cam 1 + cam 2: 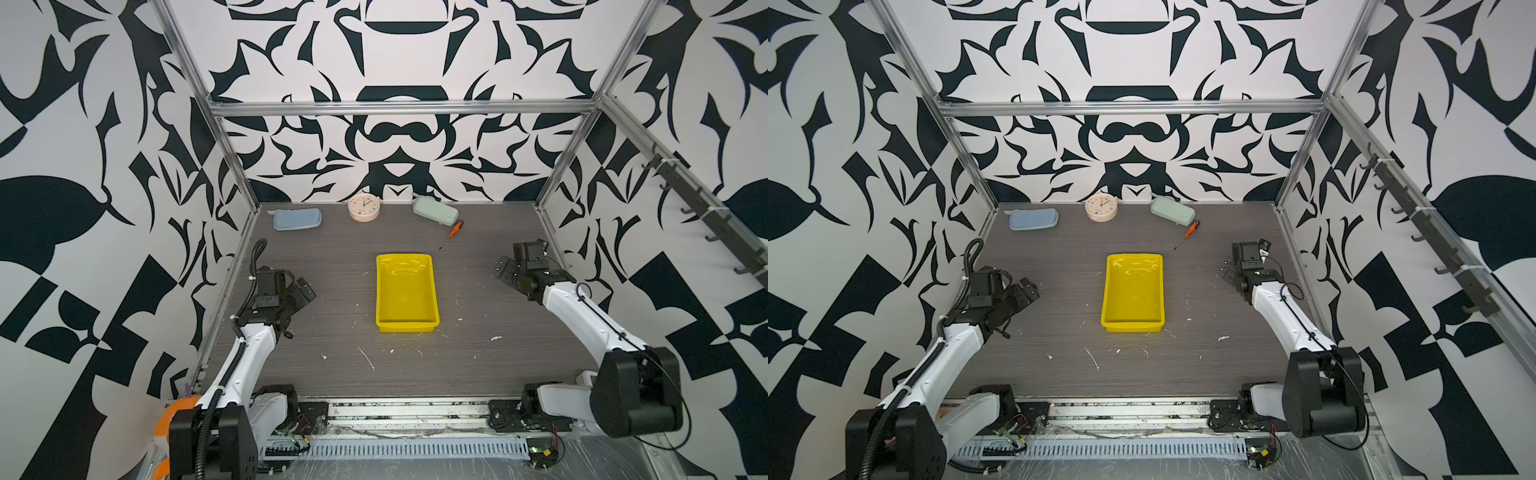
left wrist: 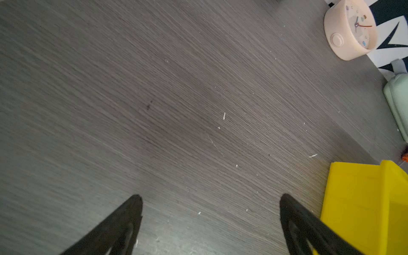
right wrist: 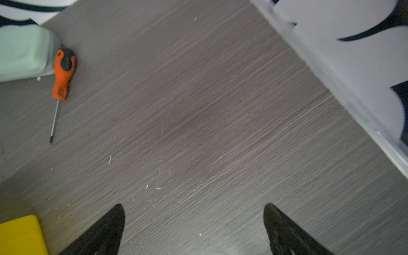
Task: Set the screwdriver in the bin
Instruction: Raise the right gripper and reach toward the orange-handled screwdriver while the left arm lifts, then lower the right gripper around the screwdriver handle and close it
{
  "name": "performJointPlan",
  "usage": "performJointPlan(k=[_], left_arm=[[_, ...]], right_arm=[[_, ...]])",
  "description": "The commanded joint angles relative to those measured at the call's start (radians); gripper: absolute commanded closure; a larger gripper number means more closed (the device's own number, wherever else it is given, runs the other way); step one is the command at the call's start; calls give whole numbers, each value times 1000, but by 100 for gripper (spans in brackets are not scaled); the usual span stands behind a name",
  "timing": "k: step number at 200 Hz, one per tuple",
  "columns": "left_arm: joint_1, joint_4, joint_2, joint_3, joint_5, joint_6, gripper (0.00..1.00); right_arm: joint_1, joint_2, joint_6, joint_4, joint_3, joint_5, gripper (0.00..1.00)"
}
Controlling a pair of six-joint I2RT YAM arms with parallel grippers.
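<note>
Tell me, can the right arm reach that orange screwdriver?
Probably yes: the right gripper is open, with only bare table between it and the screwdriver. The green pouch sits right beside the handle, though.

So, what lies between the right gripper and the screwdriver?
Only bare tabletop: the right wrist view shows nothing between the right gripper and the screwdriver.

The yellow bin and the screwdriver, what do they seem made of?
The bin looks like glossy moulded plastic: uniform yellow with glare on its floor. The screwdriver seems to have an orange plastic handle with a dark, perhaps rubbery patch, and a thin shiny metal shaft.
</note>
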Motion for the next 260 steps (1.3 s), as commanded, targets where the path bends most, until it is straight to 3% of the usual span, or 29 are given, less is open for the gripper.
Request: performJointPlan(k=[1,55,77,134,164,186,212,223,260], left_arm=[[-2,-36,-57,-35,-15,-71,0],[-2,-3,-200,-124,8,-102,0],[-2,6,-211,-138,-5,-123,0],[-1,9,-127,-109,53,-100,0],[-2,17,-115,-107,57,-98,0],[-2,23,-123,-112,59,-100,1],[-1,43,-113,-116,59,-98,1],[-1,53,-99,-113,66,-94,0],[-1,57,-25,-84,70,-82,0]], right_arm=[[15,22,65,31,91,-105,0],[160,298,173,40,381,-126,0],[158,442,250,-5,536,-137,0],[146,787,282,-232,967,-150,0],[132,915,305,-319,1108,-183,3],[124,980,301,-352,1197,-173,18],[105,1054,313,-430,1317,-185,21],[96,1079,313,-436,1354,-207,28],[73,1135,346,-445,1437,-234,36]])
